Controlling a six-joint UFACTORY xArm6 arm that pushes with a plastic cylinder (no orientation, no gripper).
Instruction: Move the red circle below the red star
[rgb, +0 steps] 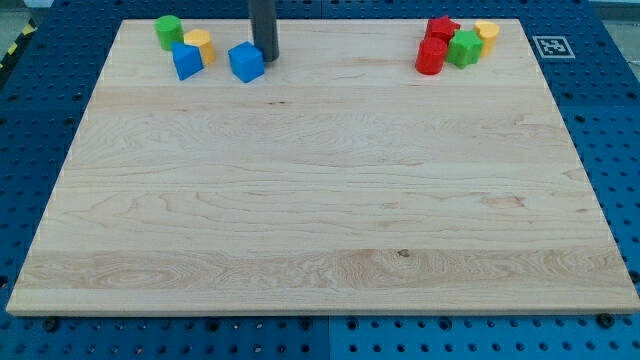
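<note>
The red circle (431, 56) stands near the view's top right, just below and left of the red star (441, 29), touching it. A green block (464, 48) sits right of the red circle, with a yellow block (486, 35) beyond it. My tip (265, 58) is far to the left, at the top of the board, touching the right side of a blue cube (245, 62).
At the top left lie a green cylinder (168, 32), a yellow block (199, 45) and a second blue block (186, 61). The wooden board (320, 200) rests on a blue pegboard table; a marker tag (551, 46) sits off its top right corner.
</note>
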